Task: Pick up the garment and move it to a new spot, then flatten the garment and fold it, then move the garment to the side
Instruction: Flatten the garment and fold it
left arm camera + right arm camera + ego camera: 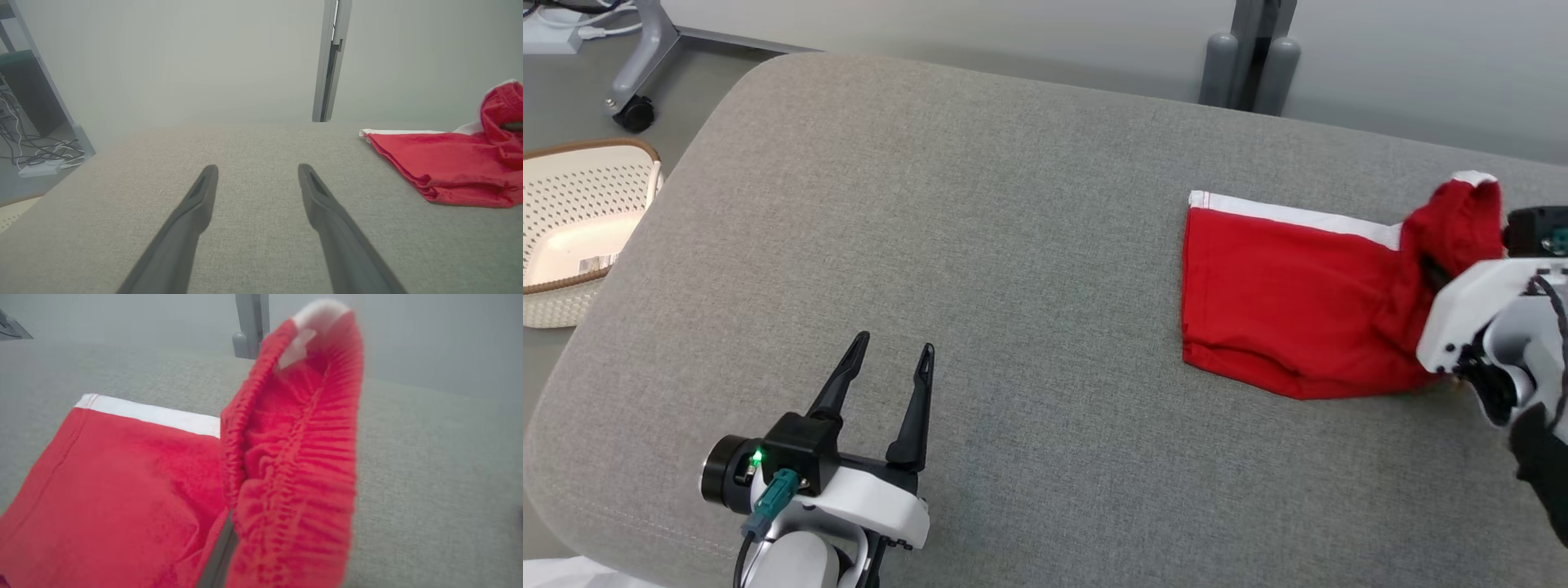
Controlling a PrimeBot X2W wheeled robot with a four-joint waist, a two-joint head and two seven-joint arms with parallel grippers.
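The red fabric garment (pixel 1282 310) with a white stripe is found at the right of the grey upholstered cushion (pixel 980 245), its gathered waistband (pixel 294 457) held up, pinched by the right gripper (pixel 1431 276). The left gripper (pixel 894 341) is held spread over bare cushion, well apart. A cream perforated basket (pixel 580 184) is noted off the left edge. A white inner label (pixel 296 350) is disclosed by the right wrist view.

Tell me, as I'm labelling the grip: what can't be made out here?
- Head view: the right gripper's tips, buried in the garment's bunched end.
- Right wrist view: cloth hides all but a sliver of one finger.
- Left wrist view: the garment's raised end, cut by the right edge.
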